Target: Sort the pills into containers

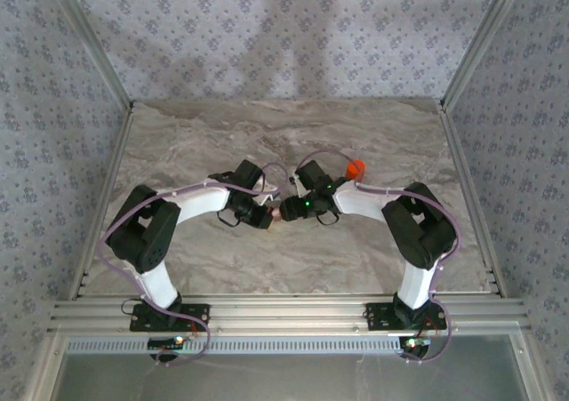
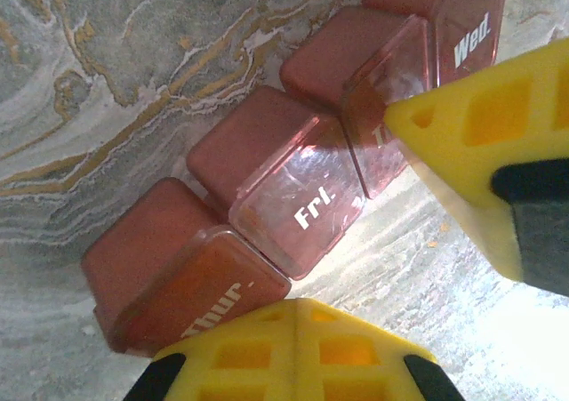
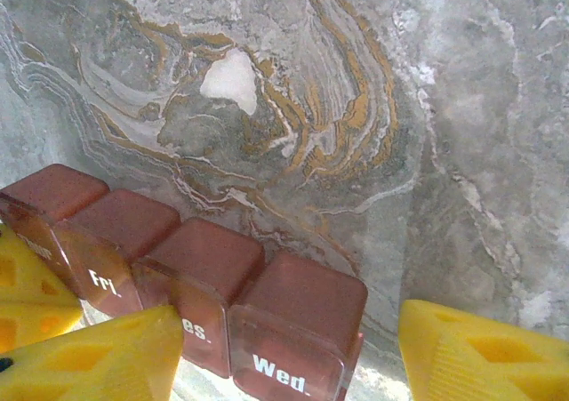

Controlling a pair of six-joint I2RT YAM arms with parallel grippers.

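Note:
The containers (image 2: 293, 196) are a dark red-brown strip of four lidded compartments lying on the marble table (image 2: 107, 81), with lids marked Thur, Fri and Wed. My left gripper (image 2: 298, 305) is shut, with nothing between its yellow fingers, and its tip rests against the Thur end. In the right wrist view the containers (image 3: 204, 268) run from the left edge to the middle. My right gripper (image 3: 292, 312) is open astride the Wed end: one finger overlaps the neighbouring lid, the other stands apart to the right. Both grippers meet at the table's middle, left gripper (image 1: 269, 216) and right gripper (image 1: 286, 210). The pills are out of view.
A bright orange bottle (image 1: 356, 165) stands just behind the right arm. Metal rails (image 1: 267, 312) run along the table's near edge and sides. Patterned walls enclose the table on three sides.

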